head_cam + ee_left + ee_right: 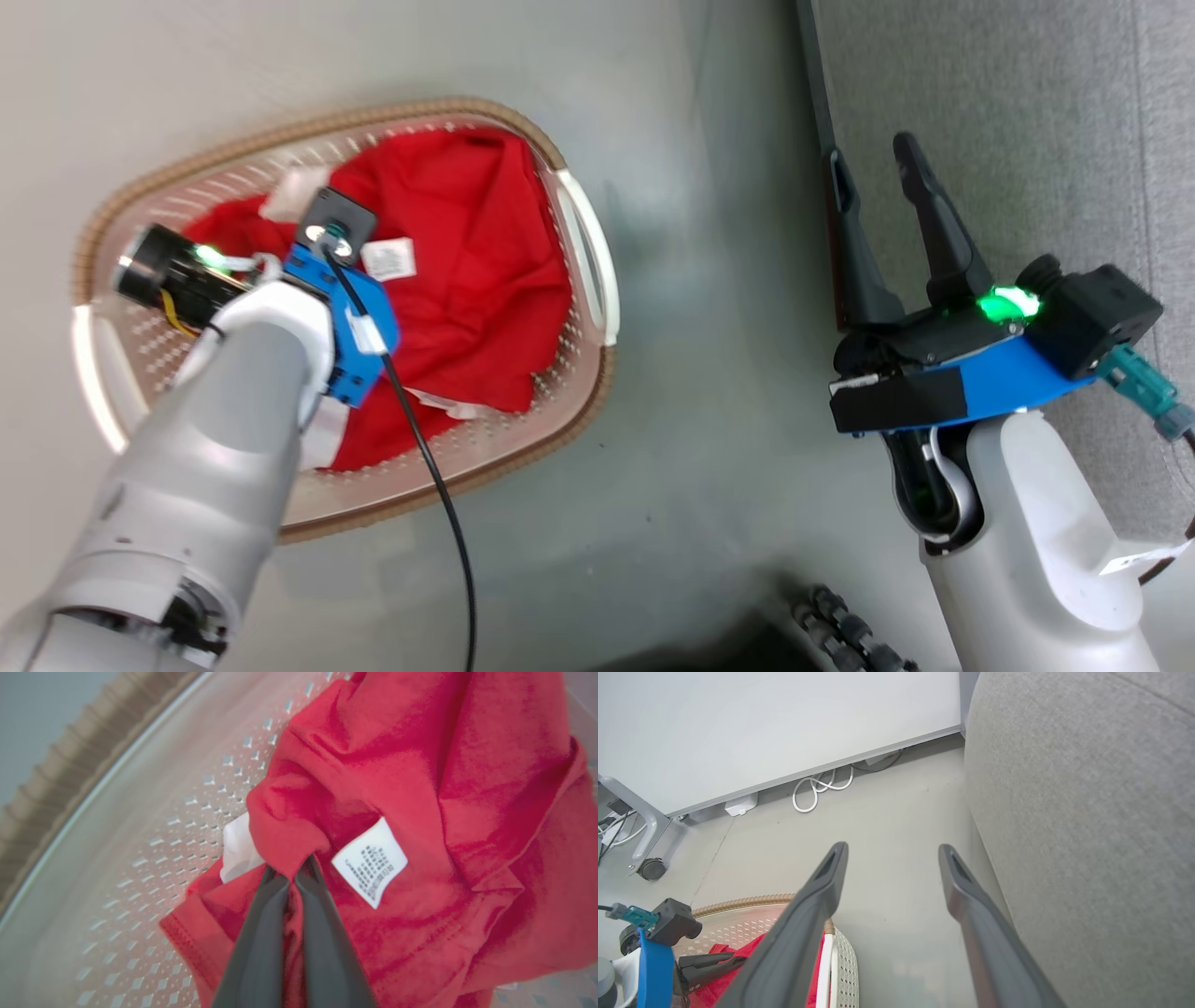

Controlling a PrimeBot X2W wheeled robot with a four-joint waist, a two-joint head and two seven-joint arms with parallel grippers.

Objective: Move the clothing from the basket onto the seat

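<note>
A fold of the red clothing (pixel 420 788), bunched in the basket (pixel 280 131) on the floor (pixel 709 420), is pinched by the fully closed left gripper (pixel 292 870), just beside the white label (pixel 370 861). The garment should be lifted straight up until the basket is cleared, then carried to the grey seat (pixel 1008 112), near which the right gripper (pixel 870 151) is held wide open, empty.
</note>
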